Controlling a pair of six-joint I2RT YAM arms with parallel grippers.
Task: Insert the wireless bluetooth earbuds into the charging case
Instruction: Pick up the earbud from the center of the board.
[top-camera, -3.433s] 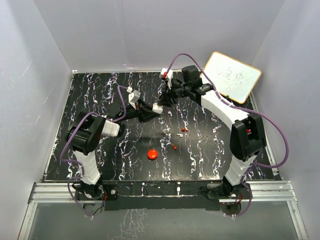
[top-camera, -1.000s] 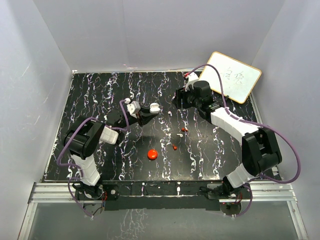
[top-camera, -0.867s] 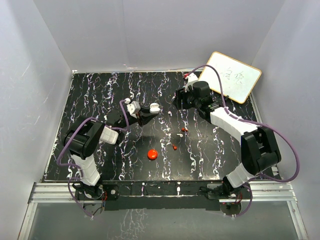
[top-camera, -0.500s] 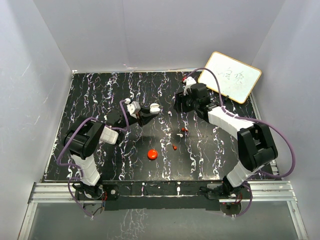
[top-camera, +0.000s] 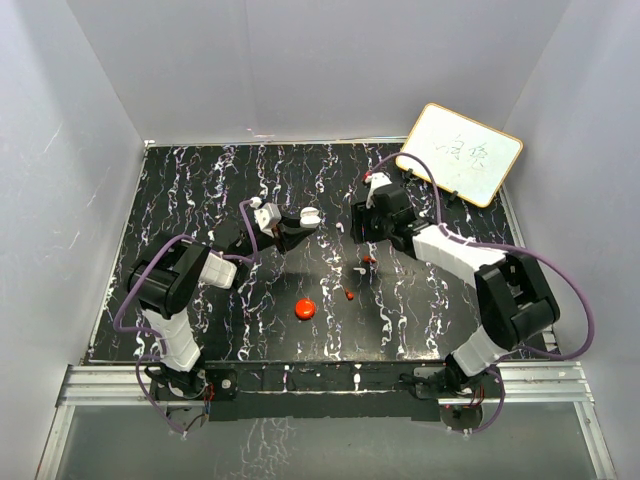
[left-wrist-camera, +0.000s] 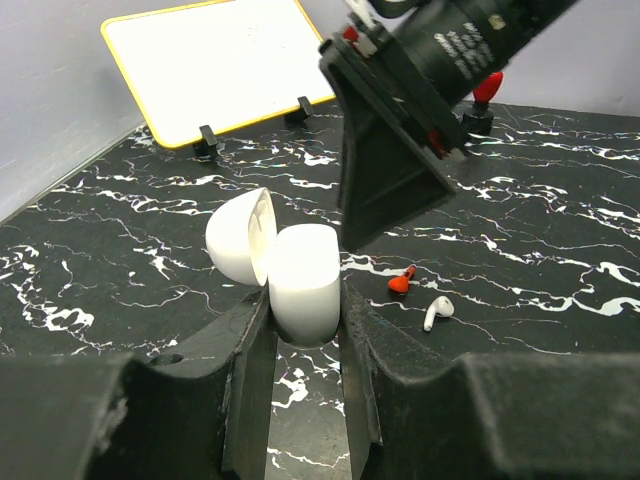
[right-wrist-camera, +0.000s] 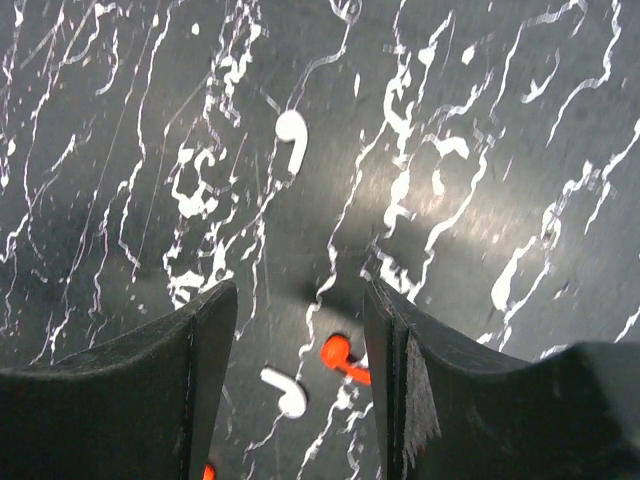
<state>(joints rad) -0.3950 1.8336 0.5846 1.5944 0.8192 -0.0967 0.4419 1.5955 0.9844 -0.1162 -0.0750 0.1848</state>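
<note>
Earbuds (top-camera: 349, 294) loose on the marbled table (top-camera: 180, 190); charging case (top-camera: 309, 215) clamped in the left gripper (top-camera: 296, 225).

Top view: a whitish earbud (top-camera: 359, 270) and a red earbud (top-camera: 369, 259) lie just beside each other mid-table. A second red earbud (top-camera: 349, 294) lies nearer the arms, near a red puck (top-camera: 305, 308). The right gripper (top-camera: 363, 238) sits just beyond the pair. Left wrist view: the fingers (left-wrist-camera: 250, 340) pinch the white case upright, its lid tipped open. Right wrist view: the jaws stand apart with nothing between them, above the whitish earbud, the red earbud and a farther white earbud (right-wrist-camera: 291, 130) on the table.
</note>
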